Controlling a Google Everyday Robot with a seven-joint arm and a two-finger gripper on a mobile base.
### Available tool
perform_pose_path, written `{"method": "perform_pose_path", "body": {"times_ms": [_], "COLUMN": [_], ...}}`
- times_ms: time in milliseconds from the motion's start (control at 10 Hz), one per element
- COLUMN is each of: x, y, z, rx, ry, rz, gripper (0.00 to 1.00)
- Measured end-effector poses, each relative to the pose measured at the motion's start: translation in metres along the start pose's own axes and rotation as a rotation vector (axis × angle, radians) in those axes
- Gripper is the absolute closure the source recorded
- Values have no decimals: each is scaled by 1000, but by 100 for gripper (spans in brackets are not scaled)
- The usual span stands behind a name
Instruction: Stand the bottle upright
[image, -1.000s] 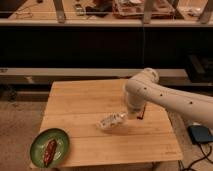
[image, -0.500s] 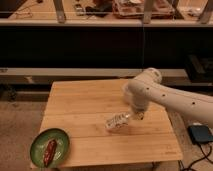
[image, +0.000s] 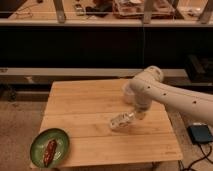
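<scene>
The bottle (image: 120, 121), small, clear, with a pale label, lies tilted low over the middle right of the wooden table (image: 85, 107). Its right end points up toward my gripper (image: 135, 116). The gripper comes down from the white arm (image: 165, 95) on the right and is shut on the bottle's right end. The arm's wrist hides the fingers themselves and the bottle's cap.
A translucent whitish cup (image: 128, 93) stands just behind the arm near the table's back right. A green plate (image: 61, 140) with a brown piece of food sits at the front left corner. A blue object (image: 201, 133) lies on the floor to the right.
The gripper and the bottle have shifted together a little to the right, and the bottle's right end now sits slightly higher.
</scene>
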Motion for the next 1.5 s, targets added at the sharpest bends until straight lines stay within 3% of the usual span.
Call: {"method": "perform_pose_path", "body": {"times_ms": [600,1100,1500], "x": [15,41,51], "y": [1,-3,0], "z": [-6,0,-3], "rx": [8,15,-4], "ry": [-67,-92,-123], "rz": [-86,-137,-158], "gripper": [76,76,76]}}
